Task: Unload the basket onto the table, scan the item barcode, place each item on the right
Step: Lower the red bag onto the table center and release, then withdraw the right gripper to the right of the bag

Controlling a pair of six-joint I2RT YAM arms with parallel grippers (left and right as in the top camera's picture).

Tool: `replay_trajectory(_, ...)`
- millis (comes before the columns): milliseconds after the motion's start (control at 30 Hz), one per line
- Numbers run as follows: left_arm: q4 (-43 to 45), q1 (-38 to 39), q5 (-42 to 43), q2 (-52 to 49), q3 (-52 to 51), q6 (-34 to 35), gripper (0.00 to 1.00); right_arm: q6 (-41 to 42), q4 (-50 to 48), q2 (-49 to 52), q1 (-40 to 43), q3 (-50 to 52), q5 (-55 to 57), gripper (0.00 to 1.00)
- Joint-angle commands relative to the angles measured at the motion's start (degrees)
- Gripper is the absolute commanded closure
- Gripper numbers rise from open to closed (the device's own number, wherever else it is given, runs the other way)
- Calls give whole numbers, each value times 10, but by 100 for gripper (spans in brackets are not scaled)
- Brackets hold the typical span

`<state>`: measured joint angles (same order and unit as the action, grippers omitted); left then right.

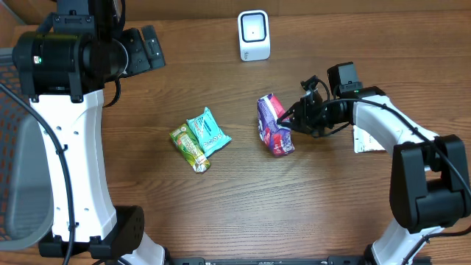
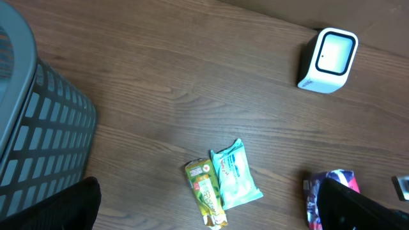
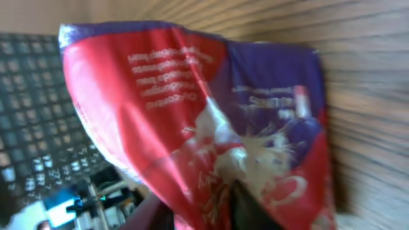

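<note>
Overhead first, reading from the left edge across.

- Left gripper (image 1: 147, 50): parked high by the far-left table edge, jaws spread wide, nothing between them. Its wrist view looks down on the table and the things on it, with a grey slatted basket (image 2: 38, 128) at the left.
- Green packet (image 1: 190, 149) and teal packet (image 1: 208, 132): lying flat and touching side by side at mid-table. Neither gripper is near them.
- Scanner (image 1: 254, 35): small white unit standing at the far edge, right of centre. Nothing is in front of its window.
- Purple-and-red packet (image 1: 274, 125): right of centre, on or just above the table, well apart from the scanner. This looks like the item being worked.
- Right gripper (image 1: 294, 120): pressed up against the packet's right edge. The right wrist view is filled with the packet's printed face, with a dark shape low in frame. I cannot tell whether the jaws are pinching the wrapper or merely sitting beside it, but they stand slightly apart.
- White card (image 1: 366, 140): lying on the table under the right arm.

Progress, as a judgement:
- An item has been picked out and reached, but no firm hold shows.
- No barcode is visible on any face in view.
- Left to do: get a sure grip, lift, find the barcode side, carry the packet to the scanner and turn that side to the window.
- The scan itself looks not yet begun.
</note>
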<state>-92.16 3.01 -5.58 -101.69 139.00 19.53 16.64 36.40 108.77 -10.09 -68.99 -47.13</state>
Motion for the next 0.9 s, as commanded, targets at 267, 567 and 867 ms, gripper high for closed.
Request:
replay_trajectory(267,0,0,3,1,-1,6,0,-36,156,-1,56,-80,304,60)
replay_trajectory(567,0,0,3,1,-1,6,0,-83,270,-1,57,-194,375,28)
replay_trajectory(867,0,0,3,1,-1,6,0,-161,269,9,57,-174,290,14)
